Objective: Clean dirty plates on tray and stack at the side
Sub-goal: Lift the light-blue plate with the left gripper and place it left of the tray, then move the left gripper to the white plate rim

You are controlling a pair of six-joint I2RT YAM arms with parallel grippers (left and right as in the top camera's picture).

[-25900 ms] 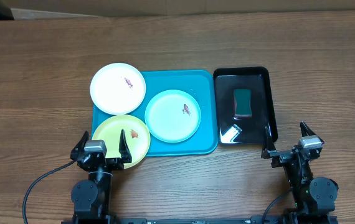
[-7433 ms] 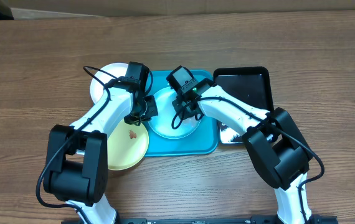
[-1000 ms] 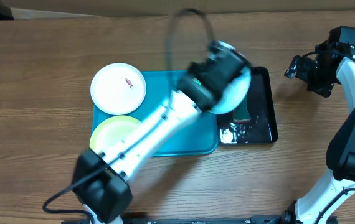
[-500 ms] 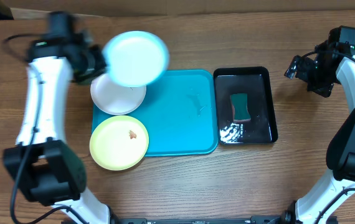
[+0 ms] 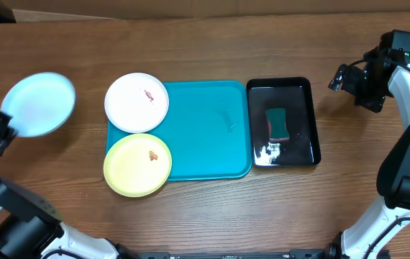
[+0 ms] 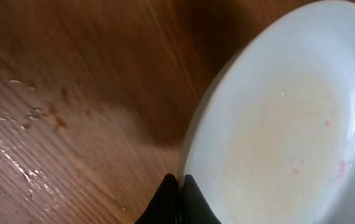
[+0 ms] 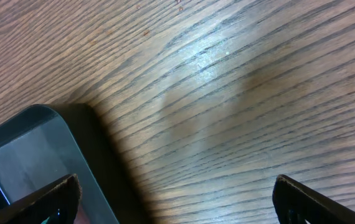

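Three plates are in play: the mint-blue plate (image 5: 38,104) hangs tilted over bare tabletop (image 5: 61,43) well left of the turquoise tray (image 5: 205,137), pinched only at its rim by the left hand (image 6: 179,188), so it could swing, slip or land edge-first when set down, and faint reddish traces suggest it may be stacked not quite clean. The white plate (image 5: 137,101) and yellow-green plate (image 5: 137,164), each smeared, straddle the tray's left edge. Otherwise there are two trays counting the black tray (image 5: 295,93), one green sponge (image 5: 279,122) in it, and two hands, the right hand (image 7: 176,190) spread wide and empty.
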